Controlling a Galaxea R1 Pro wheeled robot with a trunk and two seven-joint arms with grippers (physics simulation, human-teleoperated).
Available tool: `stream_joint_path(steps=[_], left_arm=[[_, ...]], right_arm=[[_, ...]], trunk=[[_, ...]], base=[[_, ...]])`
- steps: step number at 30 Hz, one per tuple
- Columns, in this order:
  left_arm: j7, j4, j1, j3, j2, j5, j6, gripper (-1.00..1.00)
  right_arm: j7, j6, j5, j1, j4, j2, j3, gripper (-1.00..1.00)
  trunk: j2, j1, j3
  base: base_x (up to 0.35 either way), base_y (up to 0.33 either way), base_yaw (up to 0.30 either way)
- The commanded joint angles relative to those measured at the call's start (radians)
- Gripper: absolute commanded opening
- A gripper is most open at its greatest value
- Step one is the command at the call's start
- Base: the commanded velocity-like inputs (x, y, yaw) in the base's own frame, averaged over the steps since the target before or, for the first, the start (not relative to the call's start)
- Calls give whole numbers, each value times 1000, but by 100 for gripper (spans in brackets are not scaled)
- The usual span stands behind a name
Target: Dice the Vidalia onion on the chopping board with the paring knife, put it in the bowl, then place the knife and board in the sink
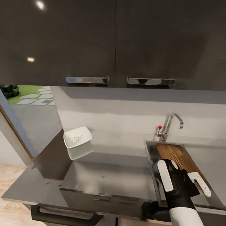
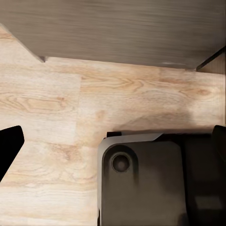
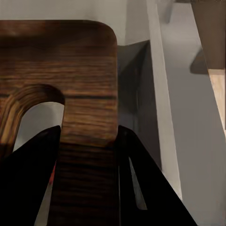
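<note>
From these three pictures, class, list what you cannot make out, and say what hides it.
- Paring knife: whether it lies in the sink cannot be told; in the head view the chopping board and right pincer cover the basin.
- Chopping board's near end: hidden by the right pincer in the head view.
- Bowl contents: small white bits, too small to identify.
- Left pincer: in its wrist view two dark fingertips show, wide open; the rest is cut off by the edges.

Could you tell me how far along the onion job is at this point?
Nearly finished, it seems. Done: white diced onion lies in the bowl. In hand: the right gripper grips the board over the sink, fingers either side of its handle end. Left: release the board. I cannot tell where the knife is.
</note>
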State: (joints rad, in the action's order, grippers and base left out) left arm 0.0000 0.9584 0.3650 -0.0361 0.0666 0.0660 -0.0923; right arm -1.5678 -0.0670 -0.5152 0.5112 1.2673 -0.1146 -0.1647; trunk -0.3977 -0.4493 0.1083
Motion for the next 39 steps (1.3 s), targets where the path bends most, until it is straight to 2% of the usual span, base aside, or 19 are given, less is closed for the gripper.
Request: stream_joint_path(steps=[1,17,24,31,37,39], left_arm=[[0,1,0,-2,1,7,-2,100],[0,0,0,-2,1,7,-1,100],[0,0,0,-2,1,8,-1,100],[0,-2,0,-2,1,7,-1,100],[0,-7,0,-2,1,6,-1,100],[0,-7,0,-2,1,6,-1,100]], right_arm=[[-3,-4,-4,1,-12,0,-1,-100],[-3,1,-9,1,-45,-4,0,-100],[-3,1,-9,1,-48,-2,0,-100],[-3,16,-9,1,-54,2,-1,-100],[-3,20,-9,1,-69,3,-1,-100],[22,21,-8,1,-81,3,-1,-100]], trunk=[[-2,-1,3],[-2,-1,29],[-2,-1,40],[-2,-1,51],[-2,-1,61],[-2,-1,64]], base=[[39,-69,0],[7,-7,0],[184,-8,0],[24,-4,0],[1,-188,0],[0,-89,0]])
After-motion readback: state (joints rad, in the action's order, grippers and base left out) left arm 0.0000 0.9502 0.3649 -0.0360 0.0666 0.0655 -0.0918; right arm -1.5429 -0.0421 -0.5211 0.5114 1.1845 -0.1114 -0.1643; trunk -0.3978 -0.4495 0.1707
